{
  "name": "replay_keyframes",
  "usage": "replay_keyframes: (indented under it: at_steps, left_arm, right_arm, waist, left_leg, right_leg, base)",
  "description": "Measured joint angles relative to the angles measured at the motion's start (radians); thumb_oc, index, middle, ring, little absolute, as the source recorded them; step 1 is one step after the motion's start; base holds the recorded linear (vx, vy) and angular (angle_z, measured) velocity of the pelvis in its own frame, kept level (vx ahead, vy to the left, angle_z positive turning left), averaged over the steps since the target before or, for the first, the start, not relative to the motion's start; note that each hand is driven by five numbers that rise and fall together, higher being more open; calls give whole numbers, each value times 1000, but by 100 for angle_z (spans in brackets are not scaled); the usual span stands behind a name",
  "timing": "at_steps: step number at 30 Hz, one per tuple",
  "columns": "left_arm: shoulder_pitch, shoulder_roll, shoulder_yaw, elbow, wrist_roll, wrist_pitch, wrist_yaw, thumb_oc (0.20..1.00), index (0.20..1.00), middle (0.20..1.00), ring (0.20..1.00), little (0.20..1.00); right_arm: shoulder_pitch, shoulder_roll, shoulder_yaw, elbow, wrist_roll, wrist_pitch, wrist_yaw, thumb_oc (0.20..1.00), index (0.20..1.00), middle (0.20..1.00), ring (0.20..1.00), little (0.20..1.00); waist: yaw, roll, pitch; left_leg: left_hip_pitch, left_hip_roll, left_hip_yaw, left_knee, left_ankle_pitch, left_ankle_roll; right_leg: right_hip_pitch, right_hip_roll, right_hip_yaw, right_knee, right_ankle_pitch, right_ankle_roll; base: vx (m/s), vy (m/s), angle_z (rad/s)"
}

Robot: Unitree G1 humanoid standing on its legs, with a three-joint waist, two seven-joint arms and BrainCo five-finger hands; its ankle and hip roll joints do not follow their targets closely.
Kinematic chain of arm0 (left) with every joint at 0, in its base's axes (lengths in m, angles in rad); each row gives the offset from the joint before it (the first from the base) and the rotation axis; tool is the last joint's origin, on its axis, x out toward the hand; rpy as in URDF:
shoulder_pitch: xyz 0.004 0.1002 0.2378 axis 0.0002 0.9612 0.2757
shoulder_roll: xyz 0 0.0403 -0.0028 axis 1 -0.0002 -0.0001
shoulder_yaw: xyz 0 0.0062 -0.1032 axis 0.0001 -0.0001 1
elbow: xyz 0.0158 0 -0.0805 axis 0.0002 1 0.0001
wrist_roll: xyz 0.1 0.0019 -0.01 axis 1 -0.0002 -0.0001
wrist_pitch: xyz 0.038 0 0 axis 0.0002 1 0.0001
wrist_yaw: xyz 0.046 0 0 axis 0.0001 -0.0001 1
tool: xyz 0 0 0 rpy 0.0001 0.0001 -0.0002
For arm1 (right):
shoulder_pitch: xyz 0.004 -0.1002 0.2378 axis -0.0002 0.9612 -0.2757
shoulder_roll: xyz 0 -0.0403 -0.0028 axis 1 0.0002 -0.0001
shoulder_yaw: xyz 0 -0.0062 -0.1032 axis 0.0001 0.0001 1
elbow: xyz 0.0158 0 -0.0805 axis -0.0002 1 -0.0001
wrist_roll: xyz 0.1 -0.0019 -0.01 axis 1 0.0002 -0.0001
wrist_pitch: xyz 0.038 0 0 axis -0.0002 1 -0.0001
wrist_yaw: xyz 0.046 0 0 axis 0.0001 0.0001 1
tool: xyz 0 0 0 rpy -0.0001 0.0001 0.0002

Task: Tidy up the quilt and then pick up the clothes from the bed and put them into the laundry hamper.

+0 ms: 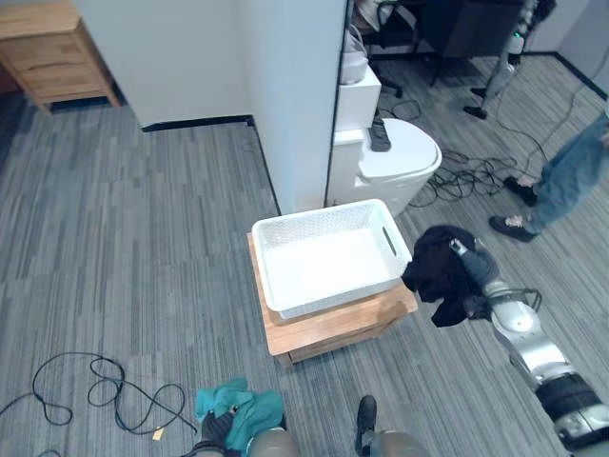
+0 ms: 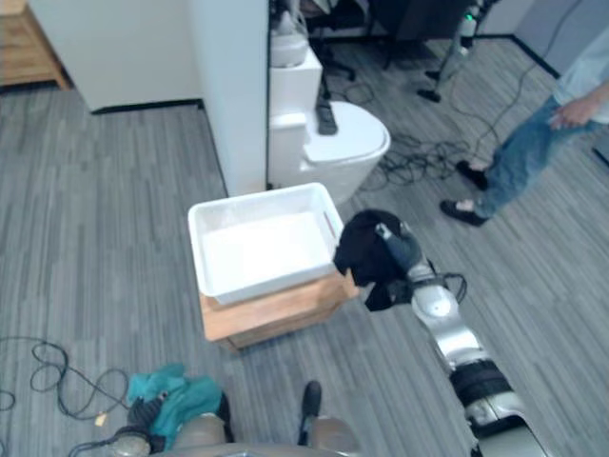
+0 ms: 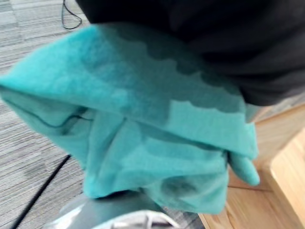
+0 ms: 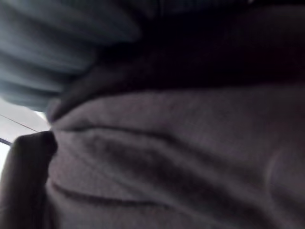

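1. The right hand (image 1: pixel 473 262) is held out at the right side of the white laundry hamper (image 1: pixel 328 255), with a black garment (image 1: pixel 440 271) bunched around it. The fingers are buried in the cloth, nearly closed on it, and the garment hangs from the hand clear of the floor.
2. The left hand (image 1: pixel 217 428) sits low near the robot's body with a teal garment (image 1: pixel 243 407) gripped beneath it. Its fingers are hidden too, so how they are set on the cloth cannot be read.
3. The hamper stands empty on a low wooden stand (image 1: pixel 333 328), its handle slot facing the black garment, which is just beside the rim and not yet over it.
4. Risk: the black garment hangs outside the right wall. If it is let go from here it would likely fall to the carpet or catch on the stand's corner.
5. Risk: a dangling fold could snag the rim and drag the light hamper across the stand.
6. Risk: the teal garment may slip from the hand.
7. The black garment looks thick, soft and crumpled, with a lobe hanging below the hand. The teal one is fleecy, folded over itself, and shows a wavy-edged shadow in the left wrist view.
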Motion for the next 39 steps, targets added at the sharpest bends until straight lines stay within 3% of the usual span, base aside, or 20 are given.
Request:
replay_keyframes:
  at_steps: [1, 2, 4, 5, 6, 7, 10, 12, 13, 15, 16, 18, 21, 25, 27, 28, 31, 34, 37, 39]
  left_arm:
    - [-7, 0, -11, -17, -1, 0, 0, 200, 200, 200, 200, 200]
    - [1, -1, -13, -24, -1, 1, -3, 200, 200, 200, 200, 200]
    - [-17, 4, -14, -12, 1, 6, -11, 200, 200, 200, 200, 200]
    - [-60, 22, -35, -31, 0, 2, -10, 200, 200, 200, 200, 200]
    - [-82, 49, -85, -74, 0, -1, -10, 200, 200, 200, 200, 200]
    - [-89, 64, -90, -97, 0, -5, -10, 200, 200, 200, 200, 200]
    - [-109, 86, -86, -76, -19, -10, -8, 200, 200, 200, 200, 200]
    - [-111, 90, -86, -96, -48, -10, -6, 200, 200, 200, 200, 200]
    - [-99, 105, -73, -114, -50, -9, -10, 200, 200, 200, 200, 200]
    - [-82, 131, -68, -152, -53, -12, -6, 200, 200, 200, 200, 200]
    - [-70, 135, -24, -181, -87, -22, -2, 200, 200, 200, 200, 200]
    - [-55, 138, -24, -243, -89, -35, 9, 200, 200, 200, 200, 200]
    - [-65, 122, -32, -312, -134, -45, 20, 200, 200, 200, 200, 200]
    - [-148, 125, -31, -397, -207, -64, 25, 200, 200, 200, 200, 200]
    - [-180, 142, -34, -476, -208, -70, 29, 200, 200, 200, 200, 200]
    - [-188, 173, -35, -586, -206, -72, 33, 200, 200, 200, 200, 200]
    - [-237, 239, -54, -731, -191, -98, 34, 200, 200, 200, 200, 200]
    - [-257, 257, -72, -905, -182, -104, 21, 200, 200, 200, 200, 200]
    - [-288, 250, -93, -941, -154, -124, 3, 200, 200, 200, 200, 200]
    - [-371, 222, -107, -937, -162, -72, 3, 200, 200, 200, 200, 200]
  right_arm:
    - [-25, 19, 10, 4, 0, -1, -2, 200, 200, 200, 200, 200]
    - [-74, 58, 34, 8, 0, 30, -4, 200, 200, 200, 200, 200]
    - [-109, 110, 61, 11, -2, 9, -2, 200, 200, 200, 200, 200]
    - [-134, 125, 97, 46, -12, 22, -5, 200, 200, 200, 200, 200]
    - [-154, 127, 120, 49, -38, 19, -5, 200, 200, 200, 200, 200]
    - [-159, 126, 124, 50, -38, 22, -7, 200, 200, 200, 200, 200]
    - [-216, 134, 124, 142, -37, 7, -31, 200, 200, 200, 200, 200]
    - [-225, 138, 123, 159, -37, 35, -53, 200, 200, 200, 200, 200]
    - [-242, 141, 129, 166, -37, 46, -48, 200, 200, 200, 200, 200]
    - [-261, 140, 117, 181, -37, 45, -55, 200, 200, 200, 200, 200]
    - [-313, 135, 132, 234, -38, 51, -61, 200, 200, 200, 200, 200]
    - [-342, 114, 125, 239, -38, 64, -74, 1000, 1000, 1000, 1000, 1000]
    - [-393, 105, 124, 334, -38, 88, -88, 1000, 1000, 1000, 1000, 1000]
    - [-395, 108, 128, 387, -63, 110, -118, 1000, 1000, 1000, 1000, 1000]
    - [-395, 98, 140, 371, -171, 131, -126, 1000, 1000, 1000, 1000, 1000]
    - [-368, 77, 165, 274, -315, 146, -122, 1000, 1000, 1000, 1000, 1000]
    - [-283, 74, 147, 138, -447, 120, -120, 1000, 1000, 1000, 1000, 1000]
    - [-83, 104, 46, 54, -427, 87, -102, 1000, 1000, 1000, 1000, 1000]
    - [40, 91, 29, 71, -344, 115, -55, 1000, 1000, 1000, 1000, 1000]
    - [71, 75, 36, 97, -318, 131, -40, 1000, 1000, 1000, 1000, 1000]
  waist:
    - [-2, -3, 1]
    - [-5, -12, 2]
    - [-15, 1, 11]
    - [-16, 27, 29]
    - [-19, 45, 41]
    - [-8, 44, 44]
    - [-12, 7, 45]
    - [-6, 0, 46]
    - [26, -27, 44]
    - [29, -51, 44]
    - [47, -44, 49]
    - [38, -13, 65]
    - [39, 28, 77]
    - [15, 29, 78]
    - [0, 24, 78]
    - [-9, 21, 78]
    - [-39, 22, 75]
    - [-63, 14, 69]
    - [-122, 16, 59]
    - [-127, 18, 54]
  left_leg:
    - [3, -5, 53, 9, 7, -1]
    - [14, -28, 58, -16, 9, 3]
    - [9, -28, 42, -45, 16, 23]
    - [9, -1, 7, -59, 30, 39]
    - [6, 17, -16, -98, 81, 65]
    - [6, 9, -32, -120, 99, 64]
    - [9, -53, -100, -155, 115, 77]
    - [15, -79, -122, -175, 121, 79]
    - [43, -104, -125, -197, 124, 69]
    - [46, -136, -148, -202, 123, 54]
    - [43, -132, -155, -212, 131, 27]
    - [24, -111, -181, -213, 139, 15]
    - [8, -70, -191, -214, 154, 8]
    - [12, -60, -187, -215, 157, 2]
    - [20, -60, -175, -219, 157, 2]
    - [31, -62, -161, -221, 156, 1]
    - [70, -54, -129, -221, 146, -12]
    - [83, -44, -113, -222, 143, -16]
    - [107, -40, -79, -221, 147, -25]
    - [126, -31, -39, -215, 140, -24]
  right_leg:
    - [3, -6, -23, 6, 1, 5]
    - [-3, -16, -10, 7, 9, 14]
    - [-14, -27, -18, 50, 29, 35]
    - [-96, -25, -21, 229, 37, 46]
    - [-231, -19, 28, 418, 33, 104]
    - [-248, -23, 75, 361, 19, 103]
    - [-177, -64, 200, 35, 21, 95]
    - [-168, -81, 200, 11, 23, 93]
    - [-147, -100, 170, 4, 24, 92]
    - [-103, -101, 161, 10, 64, 86]
    - [-94, -93, 132, 0, 70, 83]
    - [-99, -69, 123, 6, 61, 69]
    - [-110, -32, 108, 6, 61, 68]
    - [-109, -21, 110, 6, 79, 39]
    - [-108, -19, 116, 6, 86, 30]
    - [-105, -21, 135, 6, 86, 30]
    - [-88, -12, 161, 6, 86, 31]
    - [-83, -2, 168, 0, 72, 31]
    - [-87, 8, 196, -1, 52, 30]
    - [-95, 9, 208, -1, 28, 37]
  base:
    - [45, 19, 69]
    - [25, -24, 15]
    - [-11, -6, 24]
    - [-57, -114, 90]
    - [31, -184, 85]
    - [127, -168, 67]
    - [135, -134, 74]
    - [116, -98, 53]
    - [75, -169, 30]
    - [88, -197, 35]
    - [52, -166, 44]
    - [13, -108, 30]
    - [-22, -60, 7]
    - [-44, -43, -4]
    - [-6, -29, -17]
    - [22, -19, -24]
    - [2, -41, -36]
    - [10, -27, -22]
    - [30, 1, -38]
    - [31, 6, -66]
